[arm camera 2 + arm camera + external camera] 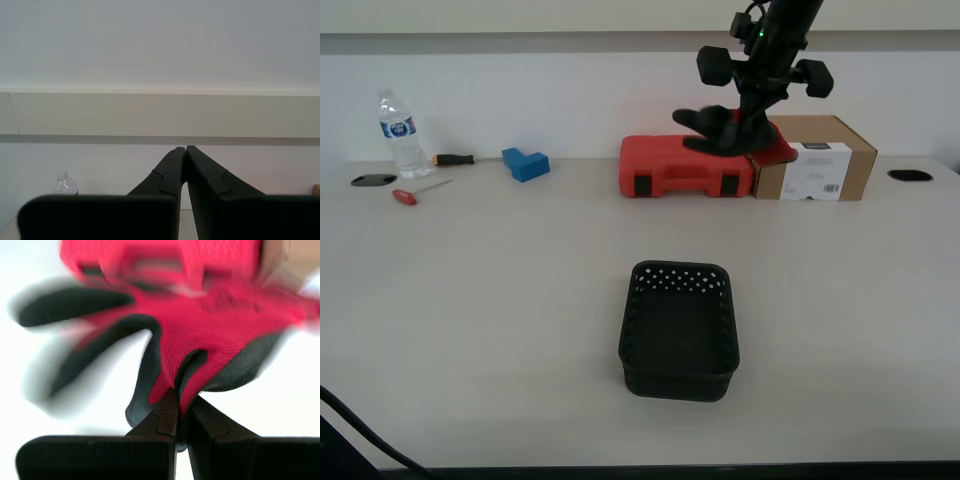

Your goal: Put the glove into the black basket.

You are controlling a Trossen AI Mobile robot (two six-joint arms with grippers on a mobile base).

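Note:
The red knit glove (718, 130) with dark grey fingers hangs in the air above the red tool case at the back of the table. My first gripper (748, 112) is shut on it. In the first wrist view the closed jaws (182, 407) pinch a fold of the glove (205, 335), and its grey fingers dangle, blurred. The black basket (678, 382) stands empty near the table's front, well below and in front of the glove. My second gripper (186, 151) is shut and empty, facing a wall. It does not show in the exterior view.
A red hard tool case (685, 170) and a cardboard box (817, 158) stand at the back under the glove. A water bottle (400, 135), a blue block (526, 163) and two screwdrivers (453, 158) lie at the back on the exterior view's left.

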